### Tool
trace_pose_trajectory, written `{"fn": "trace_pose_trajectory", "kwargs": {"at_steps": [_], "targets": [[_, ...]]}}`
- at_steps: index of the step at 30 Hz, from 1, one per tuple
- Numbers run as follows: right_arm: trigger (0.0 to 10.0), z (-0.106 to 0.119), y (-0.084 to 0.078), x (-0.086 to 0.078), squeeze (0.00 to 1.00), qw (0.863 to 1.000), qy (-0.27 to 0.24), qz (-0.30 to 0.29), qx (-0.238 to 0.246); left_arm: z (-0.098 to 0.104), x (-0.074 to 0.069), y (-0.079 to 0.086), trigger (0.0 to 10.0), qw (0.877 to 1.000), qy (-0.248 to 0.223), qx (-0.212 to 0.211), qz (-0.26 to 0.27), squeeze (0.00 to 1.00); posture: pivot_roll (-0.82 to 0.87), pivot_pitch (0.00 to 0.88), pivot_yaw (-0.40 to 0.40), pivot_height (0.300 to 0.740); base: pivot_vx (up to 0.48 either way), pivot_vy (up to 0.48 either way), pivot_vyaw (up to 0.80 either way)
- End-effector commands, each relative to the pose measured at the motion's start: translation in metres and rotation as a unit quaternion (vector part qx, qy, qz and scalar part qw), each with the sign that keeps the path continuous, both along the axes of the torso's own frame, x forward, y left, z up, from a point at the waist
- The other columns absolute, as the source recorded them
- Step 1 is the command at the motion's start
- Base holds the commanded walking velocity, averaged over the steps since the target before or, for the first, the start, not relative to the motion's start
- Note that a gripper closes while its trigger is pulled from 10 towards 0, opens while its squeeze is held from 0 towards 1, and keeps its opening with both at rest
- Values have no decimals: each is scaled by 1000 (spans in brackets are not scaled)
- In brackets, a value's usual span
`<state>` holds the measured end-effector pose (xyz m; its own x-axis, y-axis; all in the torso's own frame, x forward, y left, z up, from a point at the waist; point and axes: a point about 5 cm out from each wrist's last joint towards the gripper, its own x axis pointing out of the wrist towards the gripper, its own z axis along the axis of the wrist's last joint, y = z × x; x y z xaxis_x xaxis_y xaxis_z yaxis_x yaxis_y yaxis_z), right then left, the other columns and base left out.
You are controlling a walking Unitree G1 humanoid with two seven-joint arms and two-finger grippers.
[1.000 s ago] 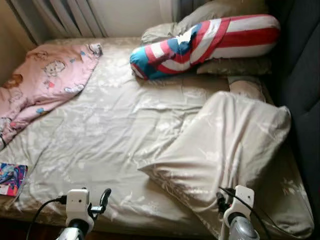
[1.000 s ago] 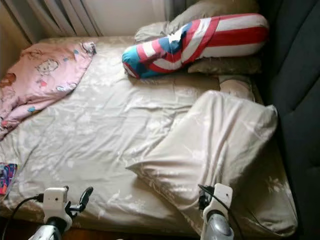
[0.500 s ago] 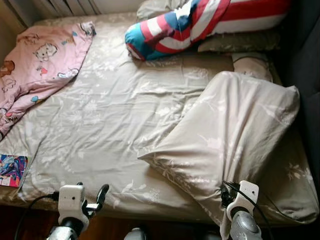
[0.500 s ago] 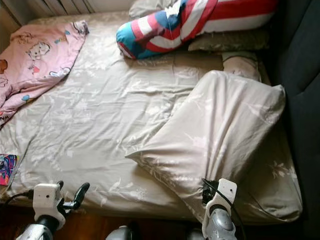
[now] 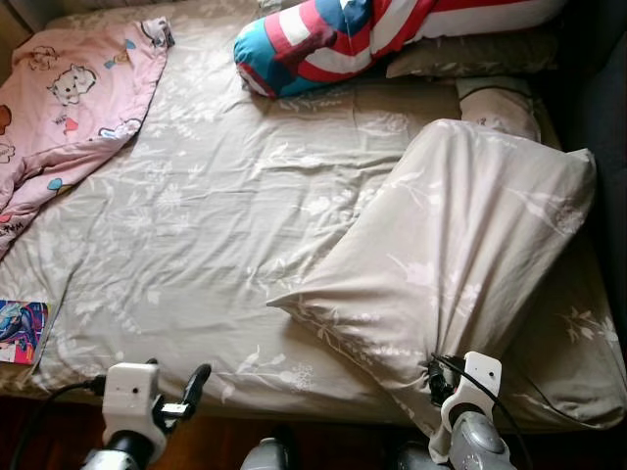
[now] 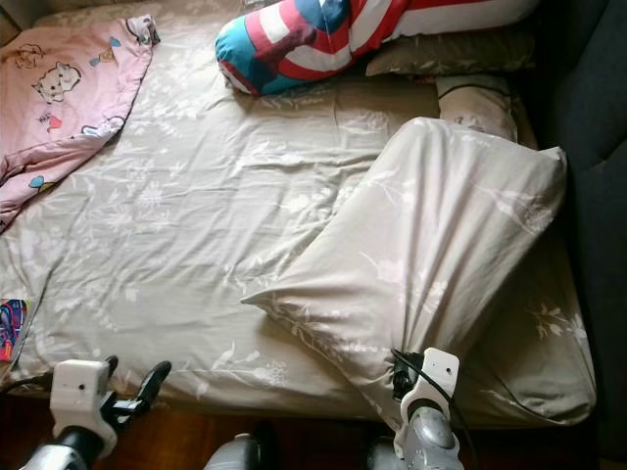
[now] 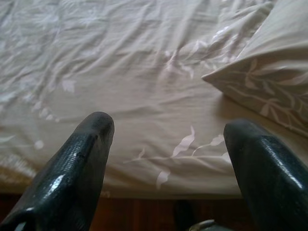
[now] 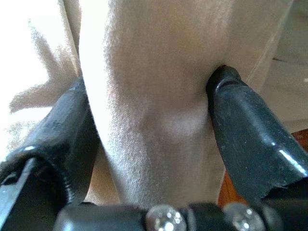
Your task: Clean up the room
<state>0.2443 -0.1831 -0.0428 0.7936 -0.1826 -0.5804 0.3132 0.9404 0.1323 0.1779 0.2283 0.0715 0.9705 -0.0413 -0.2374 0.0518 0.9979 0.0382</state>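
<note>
- Two grippers are low in the head views, at the near edge of the bed [image 5: 196, 215], which has a beige sheet with a pale leaf pattern.
- The right gripper [image 8: 149, 120] is closed on a bunched fold of the beige leaf-patterned pillow [image 5: 460, 255]; its two black fingers [image 8: 240, 125] press the cloth from both sides.
- The pillow lies on the right side of the bed, and its narrow gathered end comes down to the right gripper [image 5: 436, 377] at the bed's near edge.
- The left gripper [image 7: 168, 144] hangs with its fingers spread apart and holds nothing; it is over the near edge of the sheet, left of the pillow's corner.
- A pink blanket with cartoon animals [image 5: 69, 98] lies on the far left part of the bed.
- A long bolster pillow in red, white and blue stripes [image 5: 362, 34] lies across the far end, with a beige pillow [image 5: 475, 59] just beside it.
- A colourful flat book [image 5: 22, 331] rests at the left near corner of the bed.
- Dark wooden floor [image 6: 196, 431] shows under the bed edge.
</note>
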Motion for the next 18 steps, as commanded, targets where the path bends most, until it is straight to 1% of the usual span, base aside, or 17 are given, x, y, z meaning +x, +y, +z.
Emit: {"fn": "trace_pose_trajectory", "kwargs": {"at_steps": [1,3,8,11,15,18], "targets": [[0,-29,26,-36,0,995,84,36,39,-1,-8,7,10000,1000,18,1,12,0,212,432,195,740,0,0,0],[0,-28,27,-35,0,995,79,40,42,-1,-9,6,10000,1000,19,0,14,0,212,438,196,740,0,0,0],[0,-26,24,-32,0,995,85,43,29,0,-9,2,10000,1000,22,-7,13,0,203,432,192,740,0,0,0],[0,-26,24,-30,0,995,87,50,25,-2,-6,1,10000,1000,24,-8,14,0,202,427,187,740,0,0,0],[0,-24,27,-27,0,995,85,53,23,-4,-4,4,10000,999,25,-9,18,0,194,414,184,740,0,0,0],[0,-26,28,-31,0,994,91,60,20,-9,-6,7,10000,999,31,-8,20,0,198,408,180,740,0,0,0]]}}
